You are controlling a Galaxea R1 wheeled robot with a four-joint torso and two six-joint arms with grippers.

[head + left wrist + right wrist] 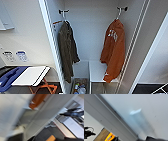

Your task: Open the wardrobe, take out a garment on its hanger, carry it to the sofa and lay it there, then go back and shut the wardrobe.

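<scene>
The shirt [113,50] hangs lengthwise straight down inside the open wardrobe [90,30]; both grippers are open.

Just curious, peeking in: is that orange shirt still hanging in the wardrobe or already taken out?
Still in. The orange shirt hangs from a hook inside the open wardrobe, right of a dark jacket.
</scene>
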